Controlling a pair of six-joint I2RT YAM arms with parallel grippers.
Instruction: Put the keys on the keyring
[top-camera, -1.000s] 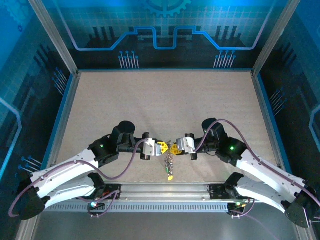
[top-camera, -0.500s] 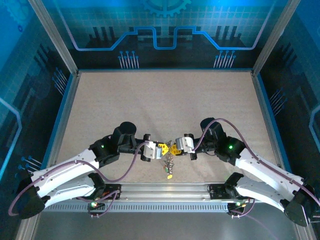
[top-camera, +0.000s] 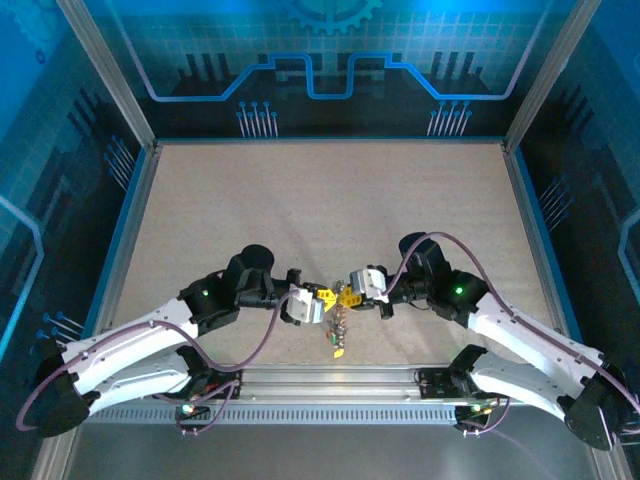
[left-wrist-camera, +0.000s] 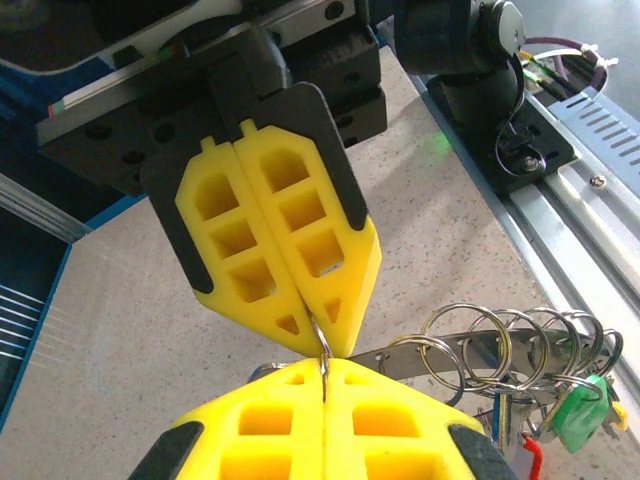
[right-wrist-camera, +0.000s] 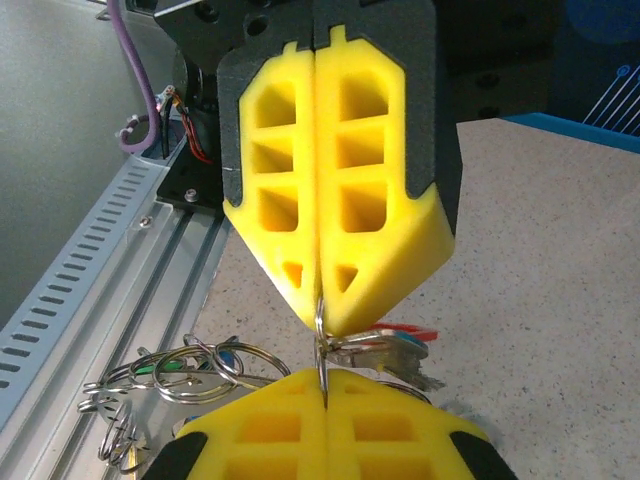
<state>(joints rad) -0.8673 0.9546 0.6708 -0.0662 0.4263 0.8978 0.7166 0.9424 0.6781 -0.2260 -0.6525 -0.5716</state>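
Note:
My left gripper (left-wrist-camera: 325, 366) and right gripper (left-wrist-camera: 318, 336) meet tip to tip well above the table, both shut on one small thin split ring (left-wrist-camera: 322, 348). From above, the left gripper (top-camera: 322, 297) and right gripper (top-camera: 349, 294) face each other near the front rail. The keyring (left-wrist-camera: 404, 356), a flat grey band, runs off to the right from the pinch and carries several split rings (left-wrist-camera: 470, 340). Keys with green (left-wrist-camera: 575, 418) and red heads hang below it. In the right wrist view a red-headed key (right-wrist-camera: 395, 350) hangs on the pinched ring (right-wrist-camera: 320, 340) between the right gripper (right-wrist-camera: 325, 378) and the left gripper (right-wrist-camera: 322, 316).
The bunch of keys (top-camera: 338, 328) dangles under the grippers close to the metal front rail (top-camera: 330, 380). Blue frame edges (top-camera: 135, 220) border the speckled tabletop. The right arm's base (left-wrist-camera: 470, 50) stands close behind.
Both grippers stay shut tip to tip on the ring. The wrists have tilted and shifted slightly, and the hanging bunch has barely moved.

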